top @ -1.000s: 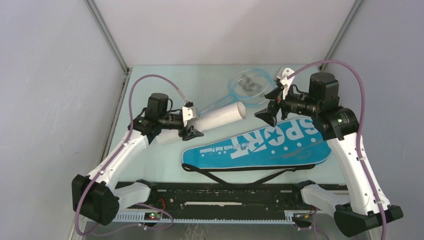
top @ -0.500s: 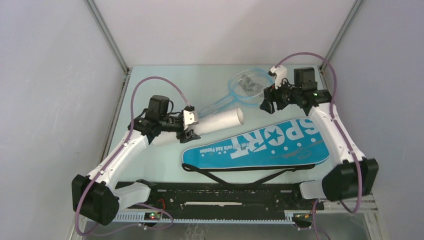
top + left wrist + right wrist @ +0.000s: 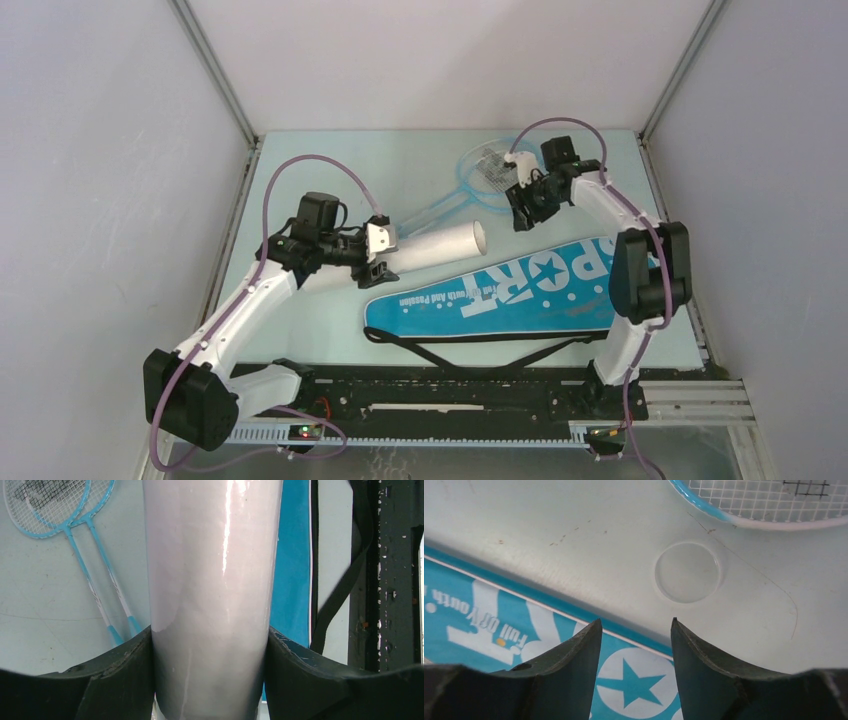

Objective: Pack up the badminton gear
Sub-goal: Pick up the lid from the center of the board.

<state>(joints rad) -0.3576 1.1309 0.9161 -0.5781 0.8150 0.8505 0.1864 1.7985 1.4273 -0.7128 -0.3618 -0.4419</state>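
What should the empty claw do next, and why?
Probably lower the right gripper toward the clear round disc and pinch it: its jaws hang open and empty just short of it, while the left gripper is shut on the white tube.

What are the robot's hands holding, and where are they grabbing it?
The left gripper squeezes the white tube around its sides, back from its open end. The right gripper is open and holds nothing, above the table.
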